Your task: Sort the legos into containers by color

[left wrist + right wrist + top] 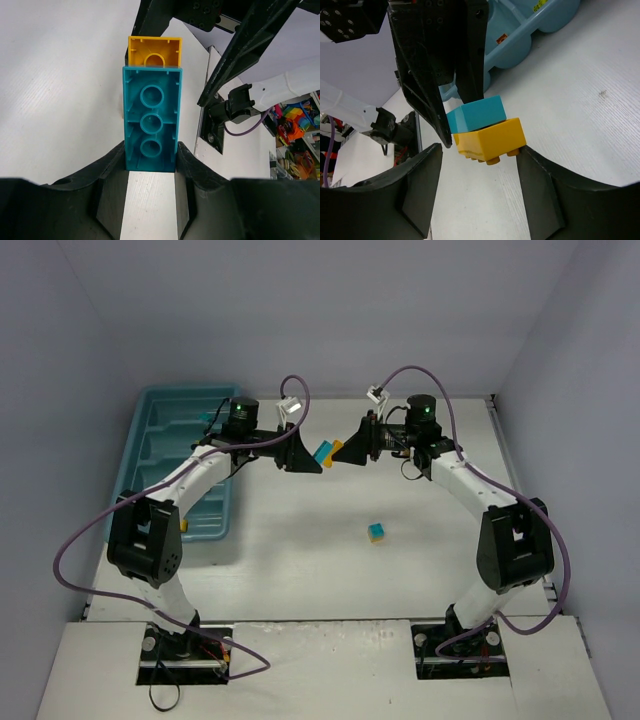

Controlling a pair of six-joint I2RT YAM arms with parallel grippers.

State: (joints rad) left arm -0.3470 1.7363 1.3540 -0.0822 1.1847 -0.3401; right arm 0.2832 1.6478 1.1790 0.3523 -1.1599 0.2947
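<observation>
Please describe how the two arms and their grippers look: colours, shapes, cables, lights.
Both the left arm and right arm have white links and bulky black joints. A purple cable loops along each. A green light glows on each wrist. The left gripper and right gripper have black, wedge-shaped fingers.

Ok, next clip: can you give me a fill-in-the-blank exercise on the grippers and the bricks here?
1. The left gripper clamps the ___ brick of a two-brick stack.
2. The right gripper has its jaws ___ on either side of the yellow brick.
3. The tray sits on the ___ arm's side.
4. A loose brick lies on the ___, outside the tray.
Missing words: cyan; open; left; table.
</observation>
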